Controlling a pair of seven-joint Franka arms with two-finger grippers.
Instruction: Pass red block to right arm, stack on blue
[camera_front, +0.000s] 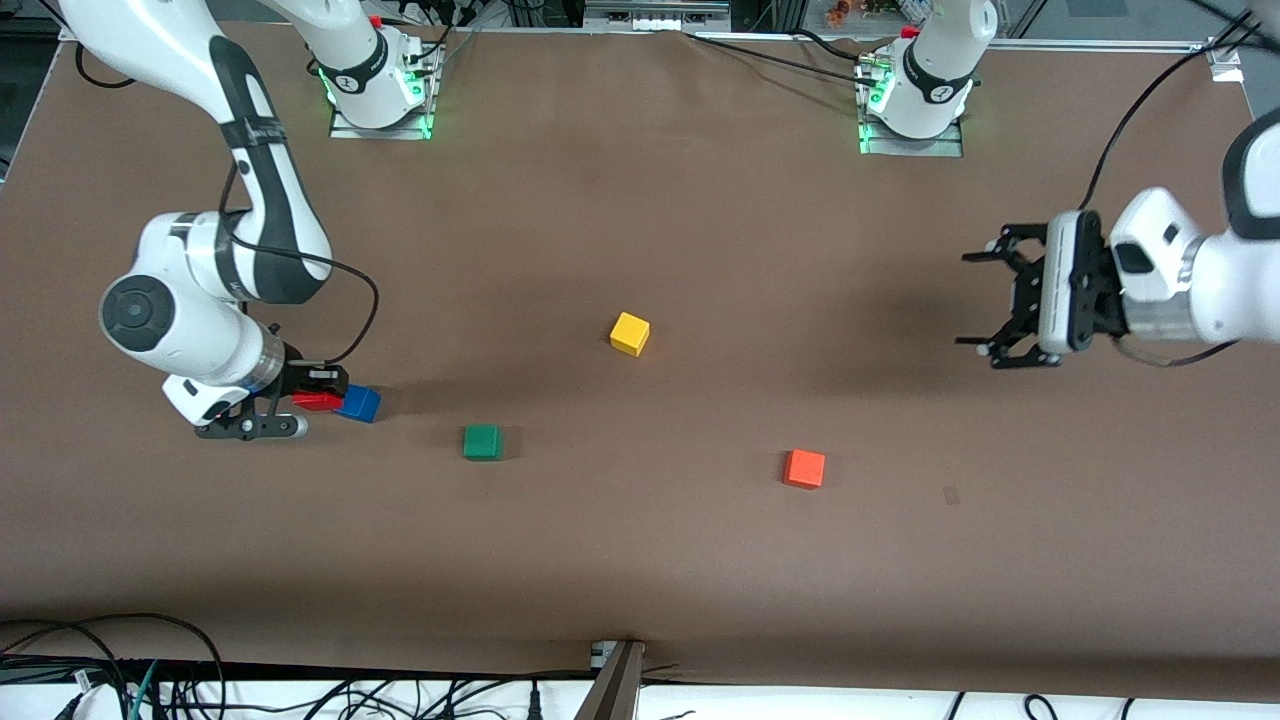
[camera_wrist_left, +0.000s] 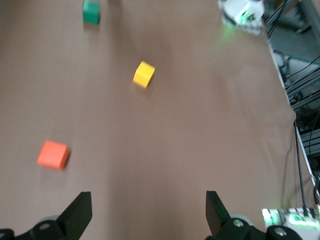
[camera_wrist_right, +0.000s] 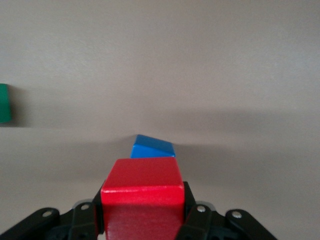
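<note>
Five small cubes in total here, all with smooth, matte-looking faces and crisp edges, one of each colour, sitting on or over a flat brown desk (camera_front: 640, 560) that looks like it has a dull, felt-like surface. The red block (camera_front: 318, 400) is pinched between the fingers of the right gripper (camera_front: 322, 392), up in the air at the right arm's end of the desk and higher than the blue block (camera_front: 359, 403); from the front view the red one partly covers the blue one's edge. In the right wrist view the red block (camera_wrist_right: 142, 200) fills the lower middle, its bottom cut off by the frame, and only the top wedge of the blue block (camera_wrist_right: 152, 147) pokes out above it. The right arm itself is white with dark bands, glossy plastic shells. The left gripper (camera_front: 985, 302) hangs in the air over bare desk at the left arm's end, black linkage fingers spread wide with nothing in them; the left wrist view catches just the two finger tips (camera_wrist_left: 77, 212). The other three cubes sit loose and well apart: a yellow block (camera_front: 630, 333) mid-desk, a green block (camera_front: 483, 441) nearer the front camera, and an orange block (camera_front: 804, 468) toward the left arm's side. A tangle of black cables (camera_front: 100, 670) runs along the desk's near edge, cut off by the frame.
</note>
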